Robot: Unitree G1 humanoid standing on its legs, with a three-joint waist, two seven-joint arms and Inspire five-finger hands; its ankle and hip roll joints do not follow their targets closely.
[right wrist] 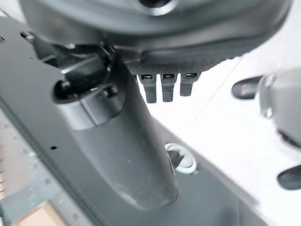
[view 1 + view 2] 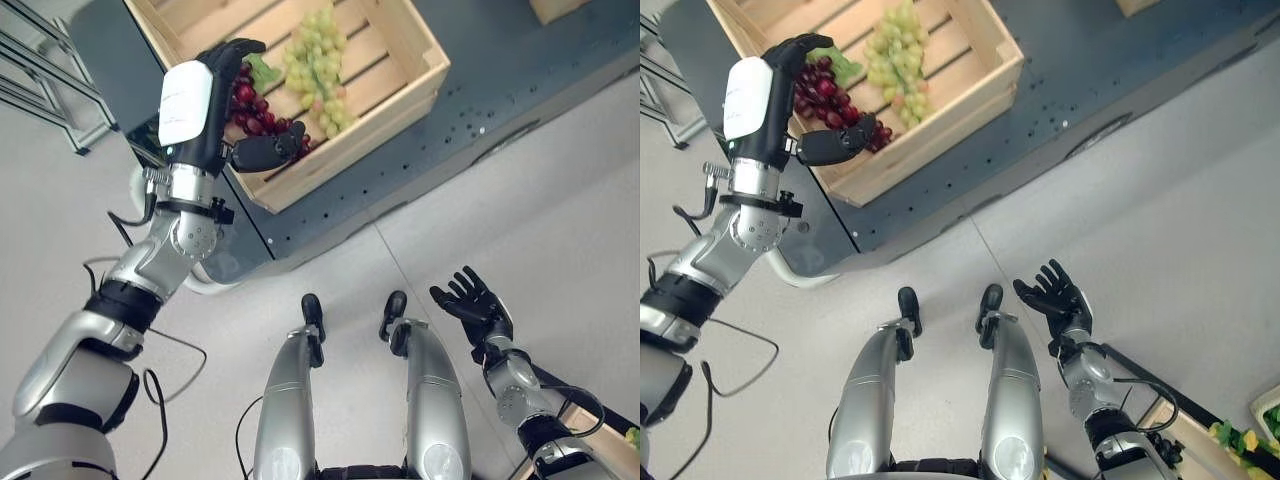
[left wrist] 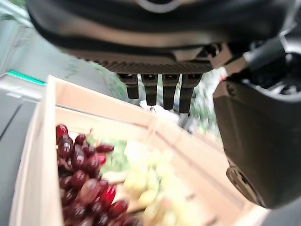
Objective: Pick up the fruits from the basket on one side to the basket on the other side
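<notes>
A wooden crate (image 2: 340, 150) stands on a dark table and holds a bunch of red grapes (image 2: 255, 112) and a bunch of green grapes (image 2: 318, 60). My left hand (image 2: 205, 100) hovers over the crate's near corner, right above the red grapes. Its fingers are straight and the thumb is spread; it holds nothing. The left wrist view looks down past the fingers (image 3: 155, 89) onto the red grapes (image 3: 82, 179) and green grapes (image 3: 146, 183). My right hand (image 2: 470, 300) hangs low on the right over the floor, fingers spread, with nothing in it.
The dark table (image 2: 480, 110) runs diagonally across the top. A second wooden crate (image 2: 1200, 440) with yellow-green fruit sits at the lower right. A corner of another crate (image 2: 560, 8) shows at the top. A metal frame (image 2: 30, 70) stands at far left.
</notes>
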